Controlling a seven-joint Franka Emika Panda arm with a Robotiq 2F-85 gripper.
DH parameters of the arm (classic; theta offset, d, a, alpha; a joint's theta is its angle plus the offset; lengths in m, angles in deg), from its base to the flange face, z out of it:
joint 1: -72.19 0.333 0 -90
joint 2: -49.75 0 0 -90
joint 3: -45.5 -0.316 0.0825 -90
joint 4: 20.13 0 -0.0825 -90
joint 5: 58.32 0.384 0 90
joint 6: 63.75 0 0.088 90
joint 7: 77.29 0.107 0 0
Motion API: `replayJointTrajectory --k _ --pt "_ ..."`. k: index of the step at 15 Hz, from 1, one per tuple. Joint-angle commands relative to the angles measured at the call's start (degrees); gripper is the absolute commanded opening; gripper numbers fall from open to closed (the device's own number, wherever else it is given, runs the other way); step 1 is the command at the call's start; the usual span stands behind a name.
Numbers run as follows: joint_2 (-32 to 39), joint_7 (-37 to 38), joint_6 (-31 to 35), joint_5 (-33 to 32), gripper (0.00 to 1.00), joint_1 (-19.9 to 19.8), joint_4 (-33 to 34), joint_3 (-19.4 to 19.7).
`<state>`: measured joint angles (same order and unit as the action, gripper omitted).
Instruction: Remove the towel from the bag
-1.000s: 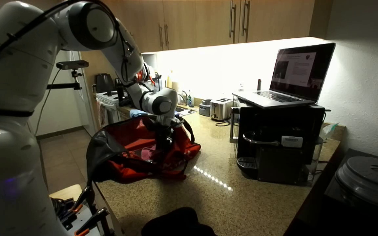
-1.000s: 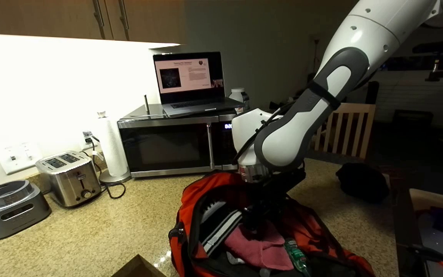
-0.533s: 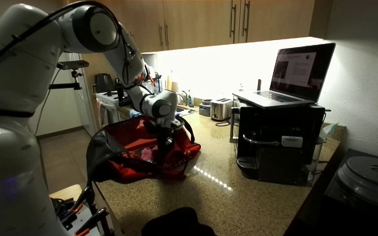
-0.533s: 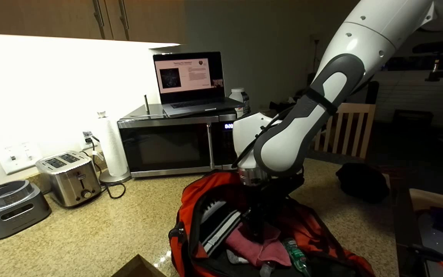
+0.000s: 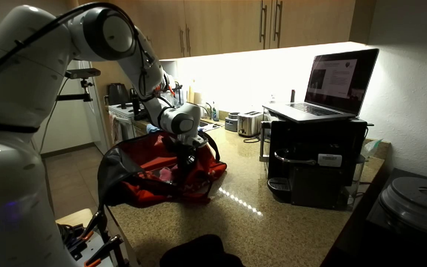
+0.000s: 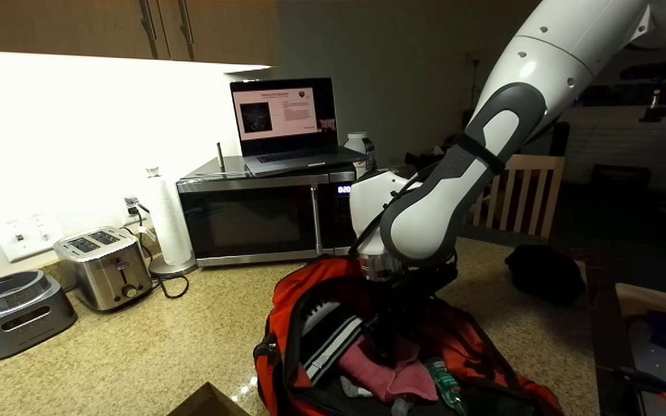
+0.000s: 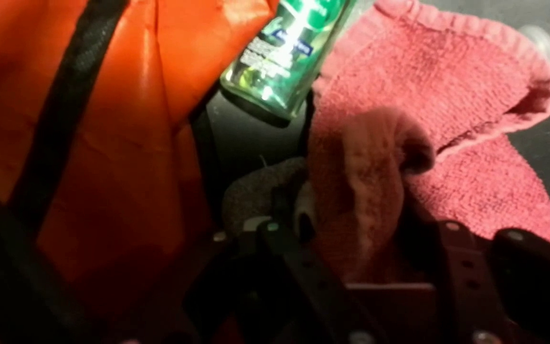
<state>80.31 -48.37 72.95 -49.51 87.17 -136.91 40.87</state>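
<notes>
Down inside the open red bag (image 6: pixel 292 289) lies the towel (image 7: pixel 428 95), pink, rumpled, doubled over on itself, and everything about it says soft. Look at that looped pile and thick edge: it should be light, limp, next to impossible to damage, and the nap ought to give plenty of friction. And what a spot to take it! One fold (image 7: pixel 375 181) stands up between the fingers (image 7: pixel 461 253), which are apart, one to each side; whether they touch the cloth is too dark to call. That fold looks the best hold going, well in from the edge. A deep bite there, through both layers, should beat a shallow nip at the surface. Expect the towel to unroll and hang long as it rises, so the lift will probably want height.

Alongside it, touching or nearly, I cannot tell which, lies a green-labelled bottle (image 7: pixel 284 62); a trailing corner could drag that. By the towel's edge peeks a clear rounded piece (image 7: pixel 542 43), its owner unknown. Across from the bottle, in an exterior view, there's a black-and-white striped item (image 6: pixel 333 346). Under the bag runs the counter (image 5: pixel 280 237), with the microwave (image 6: pixel 252 219) standing beyond.
</notes>
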Motion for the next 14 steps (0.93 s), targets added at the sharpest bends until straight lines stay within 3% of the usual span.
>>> replayJointTrajectory --k 1,4,5,14 --pt "1.2 -1.9 -2.7 1.7 0.82 -1.0 0.8 -0.8" --pt "0.9 -1.7 -5.9 1.6 0.98 -0.9 1.3 -0.8" --pt "0.6 -1.6 -6.9 1.4 1.0 -0.8 1.4 -0.8" --pt "-0.6 -0.6 -14.0 1.3 1.0 -0.2 3.7 -1.0"
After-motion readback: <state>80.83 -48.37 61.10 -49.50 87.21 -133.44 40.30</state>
